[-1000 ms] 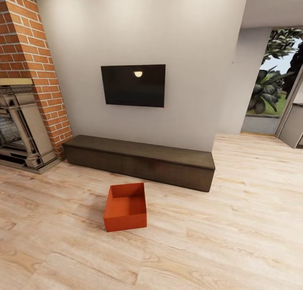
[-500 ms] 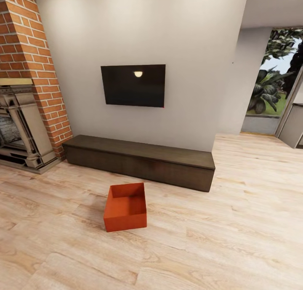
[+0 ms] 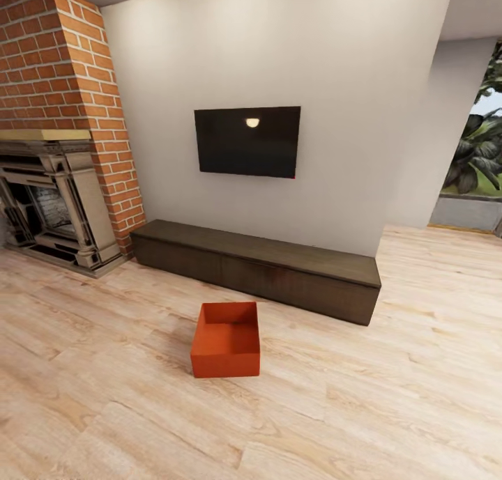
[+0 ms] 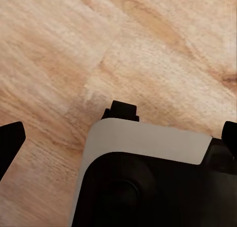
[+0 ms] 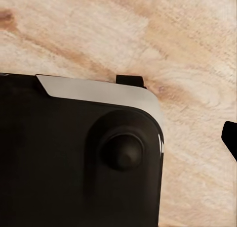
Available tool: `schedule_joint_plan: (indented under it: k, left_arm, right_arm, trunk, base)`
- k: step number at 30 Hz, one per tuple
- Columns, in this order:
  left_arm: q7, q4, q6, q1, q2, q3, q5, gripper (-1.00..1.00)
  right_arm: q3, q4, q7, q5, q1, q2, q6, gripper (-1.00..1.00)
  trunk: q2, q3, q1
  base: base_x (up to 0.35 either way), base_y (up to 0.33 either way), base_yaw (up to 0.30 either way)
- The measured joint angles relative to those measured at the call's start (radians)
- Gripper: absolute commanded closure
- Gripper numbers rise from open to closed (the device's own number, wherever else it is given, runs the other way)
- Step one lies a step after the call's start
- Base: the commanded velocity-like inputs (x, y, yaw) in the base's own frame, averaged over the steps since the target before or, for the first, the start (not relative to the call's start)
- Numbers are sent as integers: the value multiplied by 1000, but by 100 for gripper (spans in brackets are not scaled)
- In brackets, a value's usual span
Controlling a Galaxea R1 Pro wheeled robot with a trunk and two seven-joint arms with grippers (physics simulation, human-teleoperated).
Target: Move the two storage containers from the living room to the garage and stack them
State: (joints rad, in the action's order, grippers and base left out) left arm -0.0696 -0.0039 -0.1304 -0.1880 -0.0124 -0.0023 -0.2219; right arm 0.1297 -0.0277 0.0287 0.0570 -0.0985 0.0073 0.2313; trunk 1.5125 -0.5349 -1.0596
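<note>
Robot base (image 4: 148, 182) over wood plank flooring (image 4: 74, 49)

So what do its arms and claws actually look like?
Little of them shows. The left claw has plain matte black fingertips, blunt and angular, with no markings or cables visible. The right claw shows one black tip of the same kind. Both wrist views also catch a rounded black housing with a pale grey panel and a round knob.

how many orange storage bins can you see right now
1. The storage container sits on the wood floor in front of the low TV bench.
</note>
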Motion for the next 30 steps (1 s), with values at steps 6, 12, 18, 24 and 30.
schedule_joint_plan:
  k: [6,12,18,24,30]
  left_arm:
    - [0,0,0,0,0,0,0,-100]
    - [0,0,0,0,0,0,1,-100]
    - [0,0,1,0,-2,0,0,-100]
    - [0,0,1,0,-2,0,0,-100]
    - [0,0,1,0,-2,0,0,-100]
  right_arm:
    - [-1,0,9,2,0,-1,-4,-100]
    - [4,0,9,-4,0,0,-5,-100]
    - [6,0,-1,-7,0,-1,-5,-100]
    - [6,1,8,-5,0,-1,-3,-100]
    - [6,1,12,-4,0,-1,-3,-100]
  trunk:
    - [0,0,0]
    - [0,0,0]
    - [0,0,1]
    - [0,0,1]
    - [0,0,1]
  base:
    - [0,0,9]
    - [9,0,0]
    - [289,0,0]
    - [319,0,0]
    - [317,0,72]
